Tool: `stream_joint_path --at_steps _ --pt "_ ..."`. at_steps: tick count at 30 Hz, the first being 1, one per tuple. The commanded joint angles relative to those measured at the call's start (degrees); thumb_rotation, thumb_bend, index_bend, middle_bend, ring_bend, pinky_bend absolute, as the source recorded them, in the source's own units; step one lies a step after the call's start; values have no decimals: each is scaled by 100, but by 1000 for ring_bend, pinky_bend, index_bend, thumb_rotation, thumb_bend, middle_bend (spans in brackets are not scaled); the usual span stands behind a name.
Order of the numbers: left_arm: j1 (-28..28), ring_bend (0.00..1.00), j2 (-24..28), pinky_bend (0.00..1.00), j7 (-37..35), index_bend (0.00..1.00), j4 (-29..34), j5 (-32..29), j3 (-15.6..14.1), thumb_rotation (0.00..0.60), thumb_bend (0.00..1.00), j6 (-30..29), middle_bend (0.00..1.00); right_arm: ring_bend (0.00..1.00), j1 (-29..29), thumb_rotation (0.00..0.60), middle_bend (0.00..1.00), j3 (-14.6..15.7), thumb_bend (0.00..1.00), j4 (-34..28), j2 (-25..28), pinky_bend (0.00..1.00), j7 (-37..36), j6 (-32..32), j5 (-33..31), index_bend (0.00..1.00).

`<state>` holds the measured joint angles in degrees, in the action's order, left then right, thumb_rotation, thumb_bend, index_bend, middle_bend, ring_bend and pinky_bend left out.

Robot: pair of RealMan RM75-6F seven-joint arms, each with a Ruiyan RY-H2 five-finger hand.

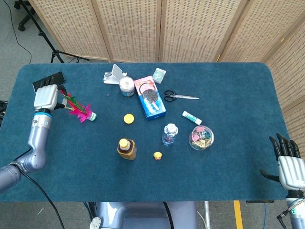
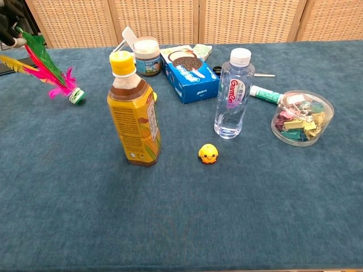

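Observation:
My left hand (image 1: 46, 98) grips the feather end of a shuttlecock (image 1: 78, 108) with pink, green and yellow feathers at the table's left side. The shuttlecock (image 2: 50, 68) is tilted, feathers raised, its green-and-white base still down near the cloth. In the chest view only dark fingertips (image 2: 10, 29) show at the top left corner. My right hand (image 1: 287, 162) hangs off the table's near right corner with its fingers apart and nothing in it; the chest view does not show it.
A black phone (image 1: 48, 80) lies behind the left hand. Mid-table stand a tea bottle (image 1: 127, 149), water bottle (image 1: 169, 134), small yellow duck (image 1: 157, 155), clip jar (image 1: 201, 137), cookie box (image 1: 149, 97), round tin (image 1: 127, 87), yellow cap (image 1: 128, 118), scissors (image 1: 180, 97) and glue stick (image 1: 191, 117).

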<state>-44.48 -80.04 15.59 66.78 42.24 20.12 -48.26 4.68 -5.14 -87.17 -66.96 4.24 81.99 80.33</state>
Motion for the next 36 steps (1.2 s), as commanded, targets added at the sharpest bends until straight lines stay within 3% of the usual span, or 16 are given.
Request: stream_joint_path --at_steps 1,9,21,23,27,29,32,36 --pt "-26 0 120 0 103 650 216 -29 37 600 470 -129 0 0 -3 600 0 3 0 -3 2 0 -6 8 11 0" --pt "-61 0 190 0 240 652 506 -99 0 600 470 -292 0 0 -19 600 0 17 0 -36 22 0 -19 44 53 0" --pt "-118 0 49 0 349 645 408 -227 -112 600 449 -317 0 0 -36 600 0 13 0 -59 46 0 -42 81 70 0" --pt "-121 0 35 0 341 564 390 -221 -116 600 429 -338 0 0 -40 600 0 11 0 -60 47 0 -47 92 74 0" --pt "-116 0 43 0 315 298 389 -138 -126 600 383 -410 0 0 -39 600 0 9 0 -46 37 0 -44 94 76 0" --pt "-109 0 67 0 294 225 417 -120 -121 600 358 -420 0 0 -38 600 0 9 0 -47 33 0 -39 94 78 0" --pt "-90 0 124 0 281 143 473 -74 -110 600 331 -498 0 0 -48 600 0 11 0 -56 33 0 -37 122 95 0" --pt "-74 0 188 0 255 116 557 -55 -80 600 326 -559 0 0 -53 600 0 15 0 -60 32 0 -31 129 103 0"
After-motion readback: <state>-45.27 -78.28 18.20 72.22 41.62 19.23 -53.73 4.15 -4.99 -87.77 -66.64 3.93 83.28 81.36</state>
